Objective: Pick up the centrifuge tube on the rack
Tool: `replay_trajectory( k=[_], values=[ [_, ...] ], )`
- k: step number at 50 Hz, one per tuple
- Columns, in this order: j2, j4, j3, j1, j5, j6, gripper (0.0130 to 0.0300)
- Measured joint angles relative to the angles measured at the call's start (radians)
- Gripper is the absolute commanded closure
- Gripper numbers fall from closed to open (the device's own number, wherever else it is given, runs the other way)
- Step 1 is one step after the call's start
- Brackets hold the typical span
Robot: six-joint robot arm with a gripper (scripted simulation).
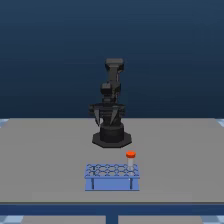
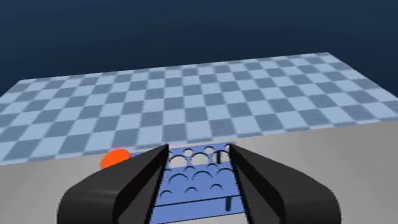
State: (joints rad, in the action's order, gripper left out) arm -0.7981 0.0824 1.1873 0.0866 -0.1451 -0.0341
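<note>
Pincer (image 2: 197,172) jaws stand apart with a clear gap between the two black fingers (image 2: 133,185), and nothing is held between them. Through that gap the wrist view shows the holed top of the rack, with the orange-red cap just off to one side of one finger.

Largest is the grey table (image 1: 45,150), which fills the lower half of the exterior view; past its edge the wrist view shows a blue checkered floor (image 2: 195,100). The black arm (image 1: 110,115) stands on its base near the middle of the table, folded down with the pincer hanging low in front of it, well apart from the rack.

The rack (image 1: 112,177), light blue with two dark bars on its face, sits closer to the table's near edge, in front of the arm's base.

The tube (image 1: 130,161) stands upright in a hole at the rack's back corner on the exterior view's right, its cap above the grid.
</note>
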Motion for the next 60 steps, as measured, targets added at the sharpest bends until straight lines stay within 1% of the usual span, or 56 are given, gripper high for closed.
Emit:
replay_trajectory(
  k=[18,33,48,60],
  values=[
    [0.022,0.186,-0.008,-0.031,-0.007,-0.172,0.0130],
    [0.056,0.411,-0.022,-0.076,-0.020,-0.379,0.0130],
    [0.110,0.651,-0.045,-0.137,-0.044,-0.600,0.0130],
    [0.187,0.839,-0.083,-0.206,-0.077,-0.764,0.0130]
  ],
)
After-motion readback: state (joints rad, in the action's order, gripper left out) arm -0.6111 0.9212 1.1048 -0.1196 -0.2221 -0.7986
